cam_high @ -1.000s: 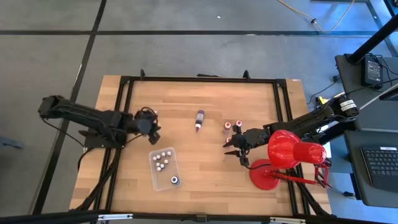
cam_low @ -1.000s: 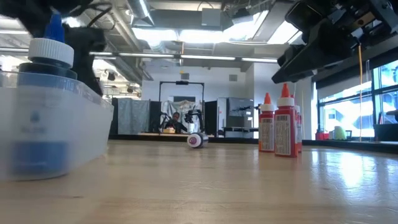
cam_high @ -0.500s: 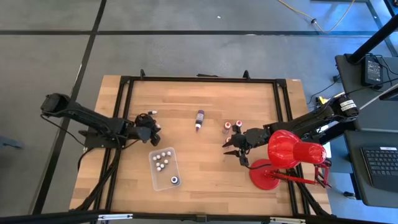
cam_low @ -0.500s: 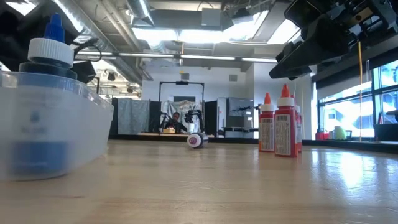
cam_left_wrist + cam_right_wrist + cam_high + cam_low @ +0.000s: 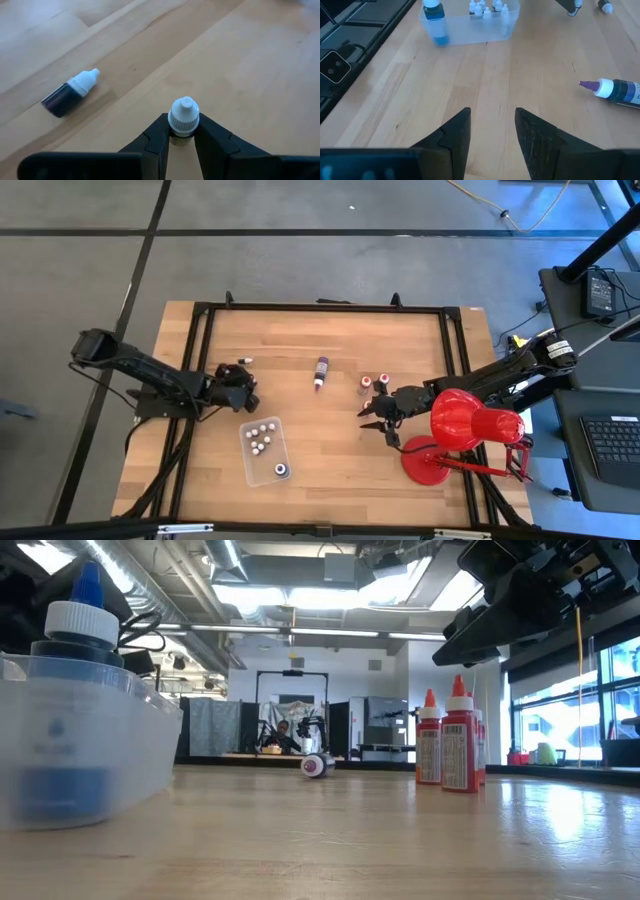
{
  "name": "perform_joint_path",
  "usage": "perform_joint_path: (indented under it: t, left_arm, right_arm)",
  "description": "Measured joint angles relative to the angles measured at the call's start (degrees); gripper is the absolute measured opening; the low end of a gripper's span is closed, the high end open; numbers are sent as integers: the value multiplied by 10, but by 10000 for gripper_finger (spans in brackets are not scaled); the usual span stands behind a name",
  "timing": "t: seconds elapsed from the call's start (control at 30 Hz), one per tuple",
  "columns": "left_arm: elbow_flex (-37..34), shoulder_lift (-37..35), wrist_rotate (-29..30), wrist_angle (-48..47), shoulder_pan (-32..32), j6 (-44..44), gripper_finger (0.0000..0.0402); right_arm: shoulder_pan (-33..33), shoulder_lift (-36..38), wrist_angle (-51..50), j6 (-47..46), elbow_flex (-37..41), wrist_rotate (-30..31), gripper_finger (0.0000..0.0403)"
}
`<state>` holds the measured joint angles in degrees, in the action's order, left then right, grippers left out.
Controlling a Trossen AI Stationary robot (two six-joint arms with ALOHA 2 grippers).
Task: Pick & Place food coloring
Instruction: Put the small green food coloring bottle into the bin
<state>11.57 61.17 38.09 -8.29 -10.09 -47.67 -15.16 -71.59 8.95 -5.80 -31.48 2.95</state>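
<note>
Your left hand (image 5: 181, 136), clenched on a white-capped dropper bottle (image 5: 183, 116), has moved down; right hand (image 5: 490, 131) is released, unmoved.

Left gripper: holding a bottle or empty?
Holding. The left gripper has its fingers closed on a white-capped bottle; another bottle lies on the table nearby.

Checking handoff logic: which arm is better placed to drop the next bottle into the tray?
Left. Its tool is shut on a white-capped bottle and sits just beside the tray. The right tool is open, empty, and farther off near the red bottles.
</note>
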Motion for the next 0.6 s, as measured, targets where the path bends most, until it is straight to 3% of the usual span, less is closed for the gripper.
perform_joint_path:
  t: [0.37,0.6]
  left_arm:
    - [0,11,2,0,0,-6,95]
    - [0,11,-17,0,0,-6,131]
  right_arm:
    - [0,0,0,-1,0,0,157]
    - [0,0,0,-1,0,0,157]
